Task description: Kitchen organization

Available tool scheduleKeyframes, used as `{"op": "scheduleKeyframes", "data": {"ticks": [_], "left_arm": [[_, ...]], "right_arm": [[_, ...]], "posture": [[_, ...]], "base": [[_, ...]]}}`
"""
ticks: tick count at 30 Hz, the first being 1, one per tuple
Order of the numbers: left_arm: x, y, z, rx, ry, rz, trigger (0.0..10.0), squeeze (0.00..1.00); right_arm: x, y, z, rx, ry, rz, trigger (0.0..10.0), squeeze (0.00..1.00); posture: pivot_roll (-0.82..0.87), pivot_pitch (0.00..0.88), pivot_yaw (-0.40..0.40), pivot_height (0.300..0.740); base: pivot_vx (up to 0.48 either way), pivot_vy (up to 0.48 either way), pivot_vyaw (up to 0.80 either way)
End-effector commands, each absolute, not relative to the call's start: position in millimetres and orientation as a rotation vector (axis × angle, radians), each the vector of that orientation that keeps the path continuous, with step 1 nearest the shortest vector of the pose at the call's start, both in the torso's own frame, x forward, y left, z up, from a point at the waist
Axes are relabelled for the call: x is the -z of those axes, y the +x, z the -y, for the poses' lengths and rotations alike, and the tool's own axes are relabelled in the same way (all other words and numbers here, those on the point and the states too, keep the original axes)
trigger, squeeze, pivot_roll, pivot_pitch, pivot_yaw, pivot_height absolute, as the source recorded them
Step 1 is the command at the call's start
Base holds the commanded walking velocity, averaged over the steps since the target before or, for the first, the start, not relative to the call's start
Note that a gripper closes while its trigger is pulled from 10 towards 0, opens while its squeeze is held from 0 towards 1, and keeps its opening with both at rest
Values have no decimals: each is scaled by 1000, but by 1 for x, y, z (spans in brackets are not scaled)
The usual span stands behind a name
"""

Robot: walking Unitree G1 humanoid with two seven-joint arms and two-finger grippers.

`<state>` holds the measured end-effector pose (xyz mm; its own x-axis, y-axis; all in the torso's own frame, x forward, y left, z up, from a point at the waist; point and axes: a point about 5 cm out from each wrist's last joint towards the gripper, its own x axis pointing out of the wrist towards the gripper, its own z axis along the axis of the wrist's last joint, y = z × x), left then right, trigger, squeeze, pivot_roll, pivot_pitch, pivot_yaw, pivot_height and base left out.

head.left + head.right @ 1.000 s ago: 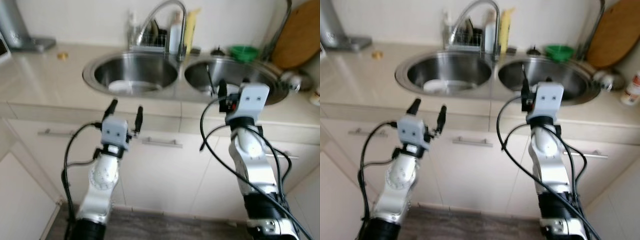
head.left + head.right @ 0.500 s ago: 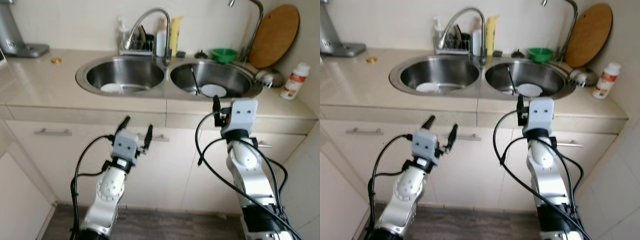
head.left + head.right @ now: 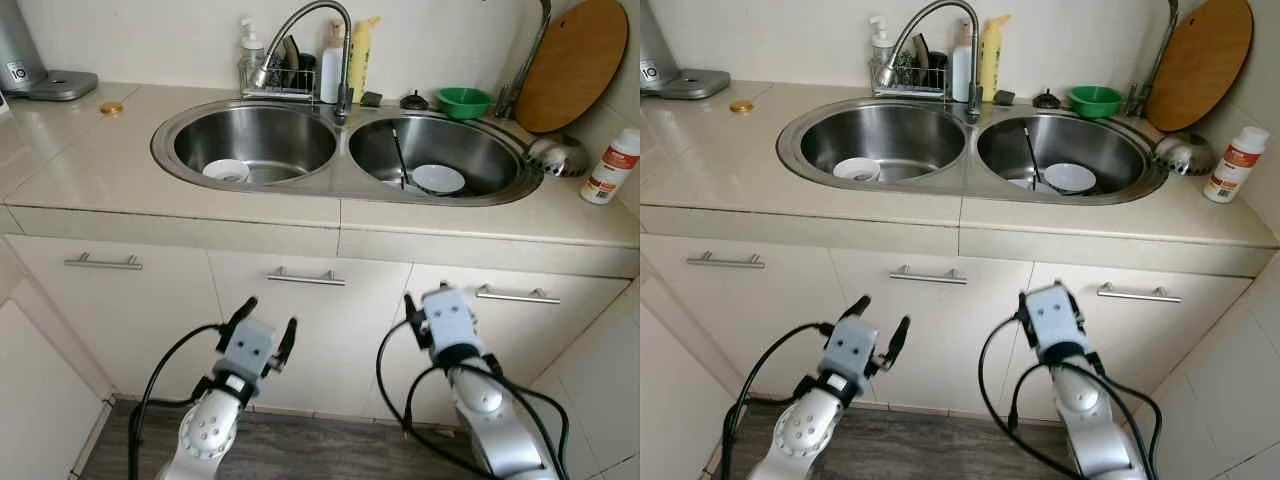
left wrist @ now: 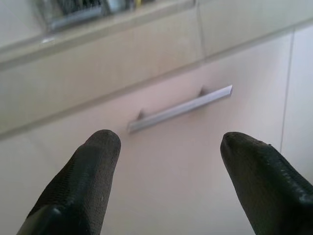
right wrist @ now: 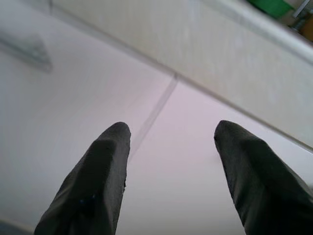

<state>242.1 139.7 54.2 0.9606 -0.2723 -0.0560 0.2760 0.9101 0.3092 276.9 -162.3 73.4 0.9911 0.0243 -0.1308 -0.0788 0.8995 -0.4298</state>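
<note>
A double steel sink (image 3: 343, 175) is set in the beige counter. A white bowl (image 3: 226, 170) lies in the left basin; a white plate (image 3: 438, 178) and a black utensil (image 3: 398, 158) lie in the right one. A green bowl (image 3: 463, 102) stands behind the right basin. My left gripper (image 3: 265, 322) is open and empty, held low in front of the middle cabinet door, facing its handle (image 4: 180, 108). My right gripper (image 5: 168, 142) is open and empty too, low before the cabinet fronts under the right basin.
A dish rack (image 3: 280, 78), soap dispenser (image 3: 250, 45) and yellow bottle (image 3: 358, 55) stand behind the faucet (image 3: 310, 25). A round wooden board (image 3: 571, 65) leans at the back right, with a white bottle (image 3: 611, 167) nearby. A grey appliance (image 3: 40, 70) sits at the far left. Cabinet handles (image 3: 103, 262) line the doors.
Both arms have dropped from counter height to in front of the cabinet doors. The camera has steadied and shifted, so the counter now sits higher in view. Both grippers stay open.
</note>
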Motion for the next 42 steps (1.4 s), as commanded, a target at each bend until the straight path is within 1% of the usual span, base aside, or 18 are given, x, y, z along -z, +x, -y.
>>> {"op": "scheduleKeyframes", "data": {"ticks": [1, 2, 4, 5, 6, 7, 10, 12, 14, 16, 17, 19, 24, 42], "left_arm": [[-50, 241, -143, 266, 332, -47, 10000, 0], [-47, 240, -144, 254, 346, -69, 10000, 0], [-47, 239, -145, 249, 369, -80, 10000, 0], [-49, 233, -146, 269, 386, -87, 10000, 0], [-49, 233, -146, 269, 386, -87, 10000, 0], [-49, 226, -148, 281, 393, -100, 10000, 0], [-45, 216, -152, 277, 389, -125, 10000, 0], [-44, 215, -153, 276, 390, -129, 10000, 0], [-35, 215, -156, 243, 328, -167, 10000, 0], [-32, 218, -156, 234, 313, -169, 10000, 0], [-34, 223, -154, 245, 313, -151, 10000, 0], [-33, 225, -152, 255, 317, -153, 10000, 0], [-30, 225, -152, 250, 292, -177, 10000, 0], [-28, 226, -151, 260, 280, -166, 10000, 0]], "right_arm": [[-63, 272, 171, 9, -552, -176, 10000, 0], [-55, 267, 175, 23, -664, -187, 10000, 0], [-47, 260, 175, -86, -687, -208, 10000, 0], [-44, 254, 173, -197, -631, -233, 10000, 0], [-44, 254, 173, -197, -631, -233, 10000, 0], [-42, 247, 174, -230, -591, -243, 10000, 0], [-40, 235, 176, -205, -571, -259, 10000, 0], [-39, 233, 176, -204, -566, -262, 10000, 0], [-36, 226, 170, -229, -554, -245, 10000, 0], [-34, 226, 170, -238, -543, -241, 10000, 0], [-32, 228, 173, -219, -515, -246, 10000, 0], [-32, 230, 177, -202, -522, -233, 10000, 0], [-35, 229, 175, -219, -509, -187, 10000, 0], [-34, 229, 172, -214, -457, -135, 10000, 0]], "posture": [[57, 0, -36, 740], [53, 0, -36, 740], [41, 0, -34, 740], [31, 0, -29, 740], [31, 0, -29, 740], [29, 0, -28, 740], [22, 0, -23, 740], [22, 0, -23, 740], [18, 0, -17, 740], [8, 0, -16, 740], [7, 0, -14, 740], [5, 0, -15, 740], [6, 0, -17, 740], [17, 0, -13, 740]], "base": [[0, 0, 0], [0, 0, 0], [0, 0, 0], [0, 0, 0], [0, 0, 0], [0, 0, 0], [0, 0, 0], [0, 0, 0], [0, 0, 0], [0, 0, 0], [0, 0, 0], [0, 0, 0], [0, 0, 0], [0, 0, 0]]}}
